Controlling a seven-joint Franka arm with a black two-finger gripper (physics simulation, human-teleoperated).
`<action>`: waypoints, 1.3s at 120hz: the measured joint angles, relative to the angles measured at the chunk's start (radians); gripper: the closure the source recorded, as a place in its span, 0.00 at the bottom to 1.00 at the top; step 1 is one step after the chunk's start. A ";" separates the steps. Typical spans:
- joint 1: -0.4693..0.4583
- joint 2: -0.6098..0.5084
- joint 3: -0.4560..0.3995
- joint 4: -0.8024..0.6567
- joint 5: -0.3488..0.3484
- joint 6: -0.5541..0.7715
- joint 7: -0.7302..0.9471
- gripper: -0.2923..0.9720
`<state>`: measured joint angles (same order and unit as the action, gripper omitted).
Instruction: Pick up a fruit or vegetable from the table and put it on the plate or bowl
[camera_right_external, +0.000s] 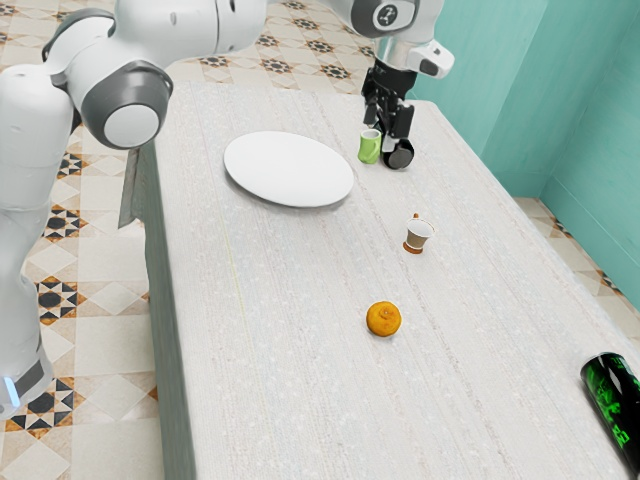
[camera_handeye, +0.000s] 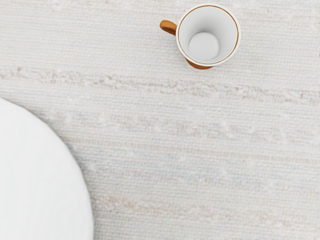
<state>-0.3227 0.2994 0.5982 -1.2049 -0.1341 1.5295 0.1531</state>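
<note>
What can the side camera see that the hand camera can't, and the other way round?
The exterior view adds the orange, the green cup, the dark can and the gripper. The wrist view adds the empty inside of the white cup, seen from above. Both share the white plate, the white cup and the table.

The exterior camera is sitting high at the side of the arm (camera_right_external: 150, 60), looking down at a slant across the worktop (camera_right_external: 300, 350). It is far enough back to be taking in most of the surface, with floor tiles (camera_right_external: 90, 300) on the exterior view's left and a teal wall (camera_right_external: 560, 90) on its right. The wrist camera is riding on the hand by the end effector (camera_right_external: 389, 135), facing straight down, much nearer the worktop. Both views are sharing one patch — the plate (camera_right_external: 288, 168) at its rim, the orange-handled cup (camera_right_external: 419, 235) and the bare strip between.
</note>
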 joint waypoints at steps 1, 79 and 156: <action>0.000 0.000 0.000 0.000 0.000 0.000 0.001 0.23; -0.004 0.016 -0.368 -0.004 0.015 0.011 0.057 0.23; -0.041 -0.158 -0.528 -0.373 0.124 0.029 0.053 0.23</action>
<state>-0.3635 0.1418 0.0705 -1.5783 -0.0097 1.5584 0.2063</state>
